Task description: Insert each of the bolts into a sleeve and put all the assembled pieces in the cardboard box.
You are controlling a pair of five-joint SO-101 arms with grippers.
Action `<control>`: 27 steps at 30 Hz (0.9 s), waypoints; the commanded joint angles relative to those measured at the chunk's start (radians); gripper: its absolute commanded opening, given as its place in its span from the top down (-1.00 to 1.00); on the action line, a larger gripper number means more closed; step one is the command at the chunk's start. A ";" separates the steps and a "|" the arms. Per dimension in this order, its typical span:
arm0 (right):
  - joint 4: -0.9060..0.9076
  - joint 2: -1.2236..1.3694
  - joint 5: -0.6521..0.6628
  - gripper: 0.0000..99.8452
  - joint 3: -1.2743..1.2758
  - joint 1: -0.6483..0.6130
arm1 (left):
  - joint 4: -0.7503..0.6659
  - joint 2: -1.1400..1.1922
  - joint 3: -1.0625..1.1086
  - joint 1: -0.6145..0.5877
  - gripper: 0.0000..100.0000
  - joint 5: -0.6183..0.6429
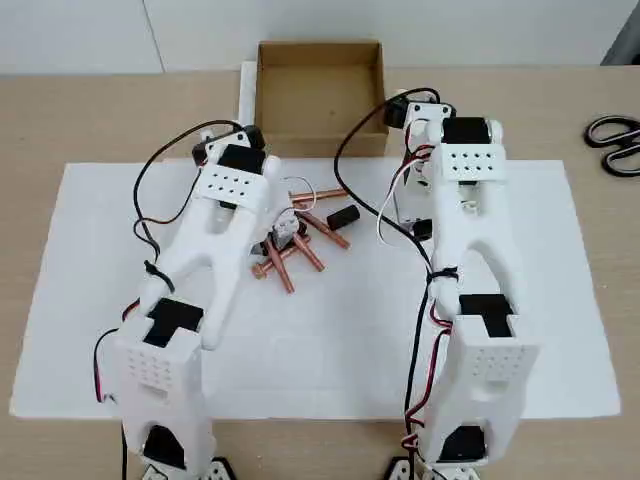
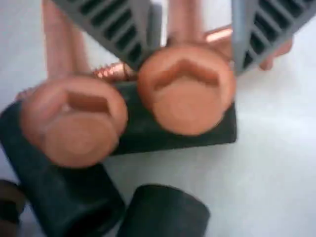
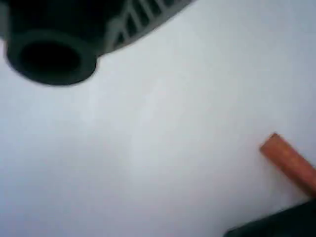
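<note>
Setting: a robotics lab bench. Evidence, from where I stand:

- The left arm and right arm, both plain white plastic, sit side by side at the edge of a wooden table. Their wires hang loose and exposed.
- A white sheet covers the work area.
- Test pieces lie on the sheet: copper-coloured bolts and black sleeves.
- A cardboard box stands at the far side, and scissors lie on the bare wood.
- The wall behind is plain white.
</note>
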 commanded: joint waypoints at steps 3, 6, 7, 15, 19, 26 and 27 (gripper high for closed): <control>-0.016 -0.013 0.011 0.99 -0.011 0.004 | -0.012 0.080 -0.025 -0.002 0.83 0.006; -0.016 -0.013 0.011 0.99 -0.011 0.004 | -0.011 0.115 -0.035 0.000 0.83 0.006; -0.016 -0.013 0.011 0.99 -0.011 0.004 | -0.008 0.120 -0.042 0.000 0.83 0.006; -0.016 -0.010 0.011 0.99 -0.011 0.004 | 0.029 0.129 -0.091 0.040 0.90 0.003; -0.016 -0.012 0.011 0.99 -0.011 0.004 | 0.029 0.129 -0.091 0.048 0.99 -0.021; -0.016 -0.013 0.011 0.99 -0.011 0.004 | 0.031 0.129 -0.091 0.046 0.98 -0.031; -0.016 -0.013 0.011 0.99 -0.011 0.004 | 0.031 0.129 -0.091 0.046 0.98 -0.032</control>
